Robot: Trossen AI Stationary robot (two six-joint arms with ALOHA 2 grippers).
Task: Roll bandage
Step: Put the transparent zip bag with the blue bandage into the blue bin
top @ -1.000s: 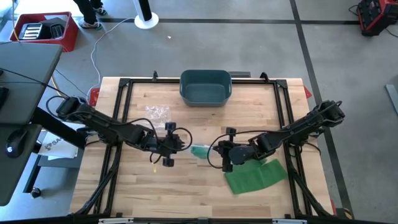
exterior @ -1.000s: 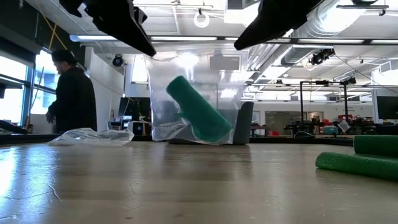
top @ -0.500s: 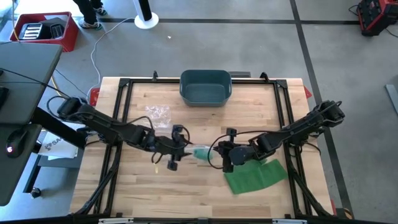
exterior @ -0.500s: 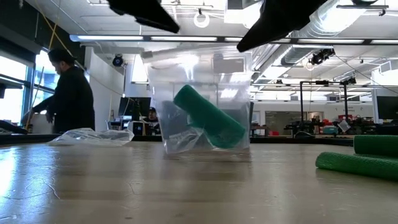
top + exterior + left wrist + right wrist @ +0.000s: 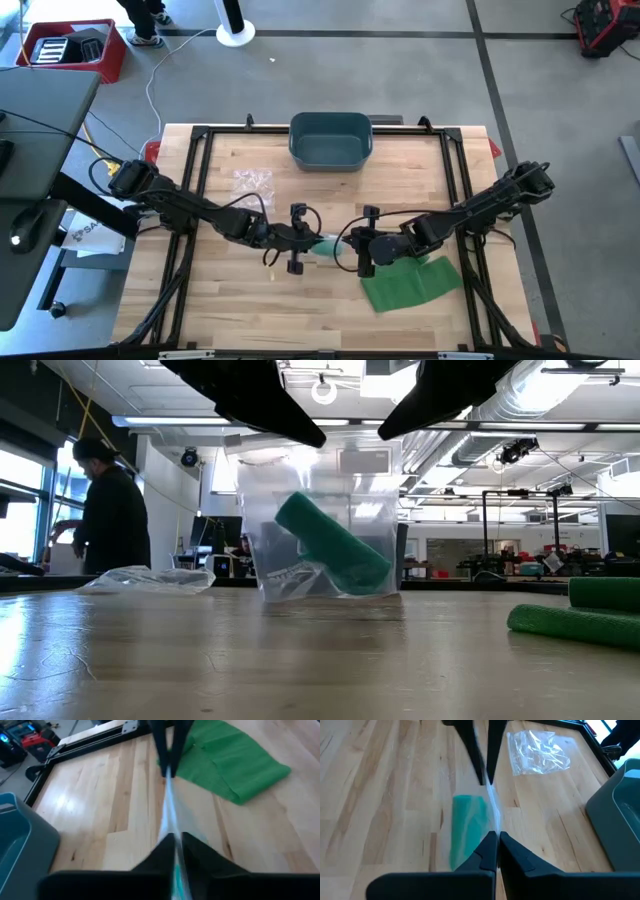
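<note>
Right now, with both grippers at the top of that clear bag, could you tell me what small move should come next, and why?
Probably the right gripper letting go, so the left can carry the closed bag away. The left gripper and right gripper both pinch the top edge of the clear bag, which hangs between them with the green bandage roll leaning inside. The edge looks pressed flat, so the roll cannot come out.

Paper sheet [image 5: 85,232] on the floor left of the bench: dark printing showed, too small to read.
Elsewhere: no readable text.
</note>
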